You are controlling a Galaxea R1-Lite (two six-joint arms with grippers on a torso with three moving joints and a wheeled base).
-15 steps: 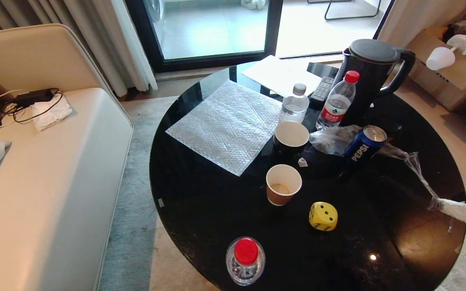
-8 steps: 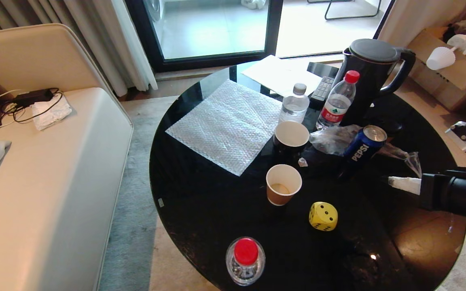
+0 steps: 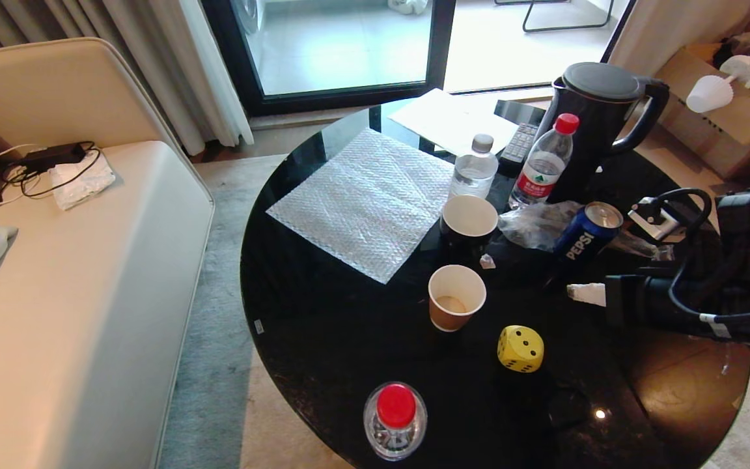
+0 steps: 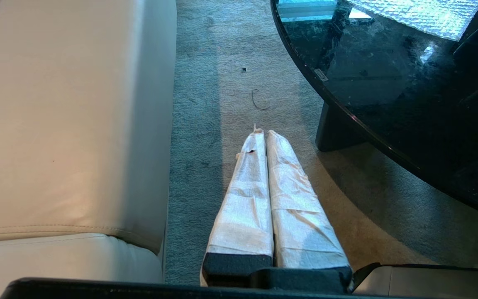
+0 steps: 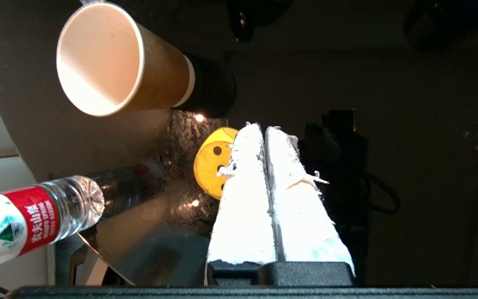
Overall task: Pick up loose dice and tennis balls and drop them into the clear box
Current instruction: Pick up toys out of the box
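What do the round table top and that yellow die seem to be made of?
The table top looks like polished black stone or glass: glossy, mirroring light and the cups. The yellow die looks like matte foam or soft plastic, with rounded corners and no shine; I can't be sure.

Round black table (image 3: 323, 339): bubble wrap (image 3: 365, 202) far left, kettle (image 3: 593, 124) far right. Two paper cups (image 3: 456, 296) mid-table, Pepsi can (image 3: 586, 234) right of them. Red-capped bottle (image 3: 394, 420) at near edge; sofa (image 3: 75, 293) left.

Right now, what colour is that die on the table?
Bright yellow with black pips; the die shows best in the head view.
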